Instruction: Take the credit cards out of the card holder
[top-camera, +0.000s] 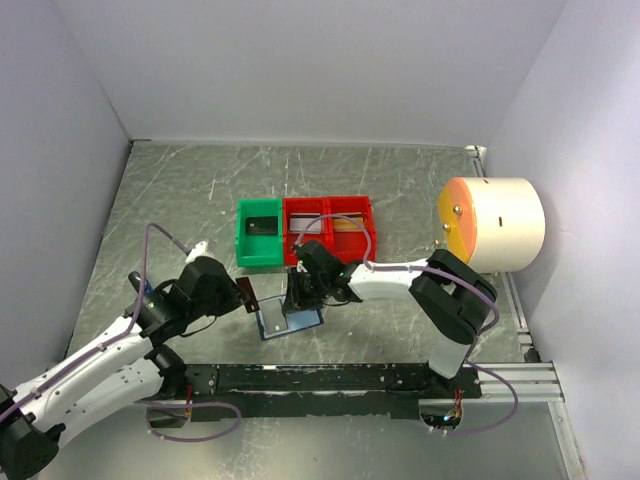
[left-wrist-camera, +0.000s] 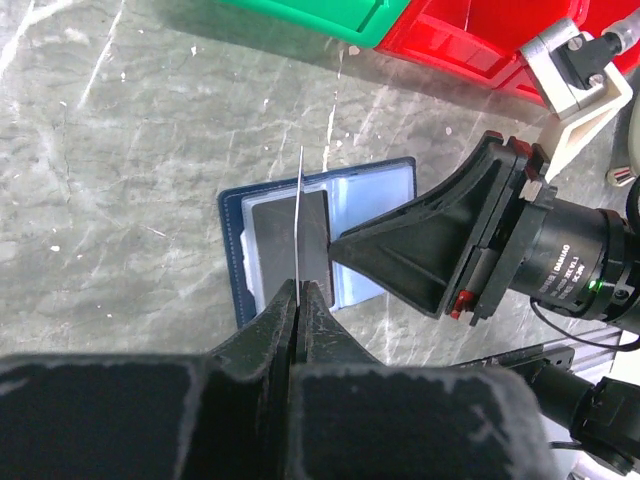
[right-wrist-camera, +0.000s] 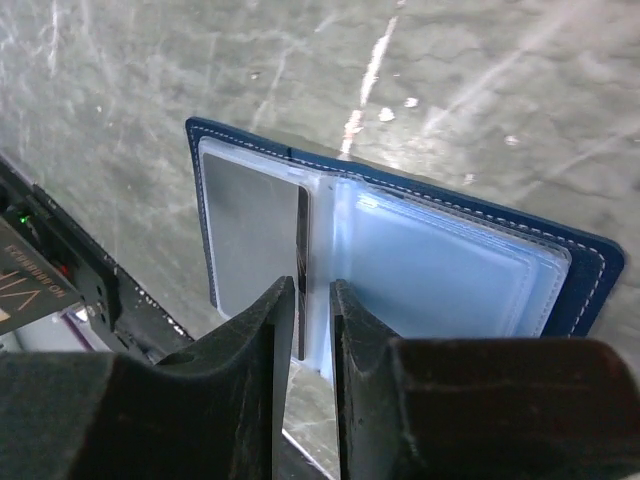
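The card holder lies open on the table, navy outside with pale blue pockets. A grey credit card with a dark stripe sits in its left pocket. My left gripper is shut on a thin brown credit card, held just left of the holder; the left wrist view shows that card edge-on above the holder. My right gripper hovers at the holder's middle fold, its jaws a narrow gap apart beside the grey card's striped edge, with nothing gripped. From above, the right gripper is over the holder's far edge.
A green bin and a red bin stand just behind the holder. A large white cylinder with an orange face lies at the right wall. A black rail runs along the near edge.
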